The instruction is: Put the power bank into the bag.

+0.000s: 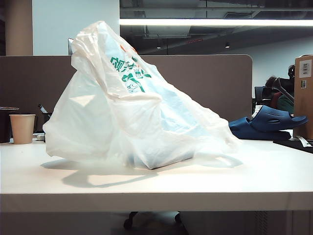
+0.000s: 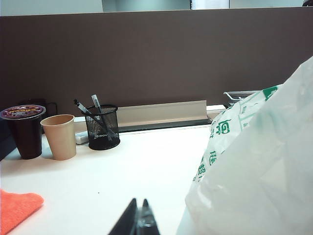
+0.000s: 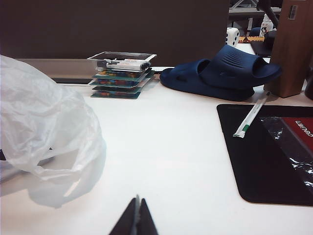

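1. Translucent white plastic fills the exterior view: the bag [image 1: 132,103] stands slumped in the middle of the desk [image 1: 156,181], its green print facing the camera and a loop handle trailing to the right. Something bluish shows faintly through its base, but whether that is the power bank cannot be told; no black slab lies in the open. Neither arm shows here. A paper cup [image 1: 22,128] sits at the far left, blue foam clogs [image 1: 266,125] at the far right.

2. In the left wrist view the left pincer [image 2: 139,221] is clenched and empty, well above the desk, with the bag [image 2: 254,166] just beside it. Beyond stand a mesh pen holder [image 2: 102,127] and a paper cup [image 2: 58,137]. No power bank appears.

3. In the right wrist view the right pincer [image 3: 137,220] is likewise clenched on nothing. The bag [image 3: 44,127] lies near on one side, a black mat [image 3: 264,156] on the other; again, no power bank.

4. Judging by this, both pincers flank the bag about equally, and neither has a visible target.
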`<state>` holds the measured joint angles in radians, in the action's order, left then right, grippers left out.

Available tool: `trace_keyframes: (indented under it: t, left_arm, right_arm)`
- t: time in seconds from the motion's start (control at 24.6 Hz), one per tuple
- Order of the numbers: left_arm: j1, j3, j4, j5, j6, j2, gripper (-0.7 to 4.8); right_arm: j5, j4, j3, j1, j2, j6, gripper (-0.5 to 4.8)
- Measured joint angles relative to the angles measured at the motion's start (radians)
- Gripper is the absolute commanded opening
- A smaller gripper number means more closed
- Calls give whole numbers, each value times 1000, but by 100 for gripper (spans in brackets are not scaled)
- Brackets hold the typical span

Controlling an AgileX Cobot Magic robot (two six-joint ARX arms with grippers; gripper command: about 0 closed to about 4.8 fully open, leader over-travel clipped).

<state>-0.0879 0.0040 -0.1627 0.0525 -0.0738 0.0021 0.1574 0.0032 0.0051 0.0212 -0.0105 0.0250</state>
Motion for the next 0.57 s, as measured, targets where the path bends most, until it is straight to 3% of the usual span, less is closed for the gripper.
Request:
trace_keyframes:
  t: [0.57]
  left_arm:
    - [0, 0, 21, 0, 0, 0, -6]
  right_arm:
    - [0, 0, 0, 0, 0, 0, -4]
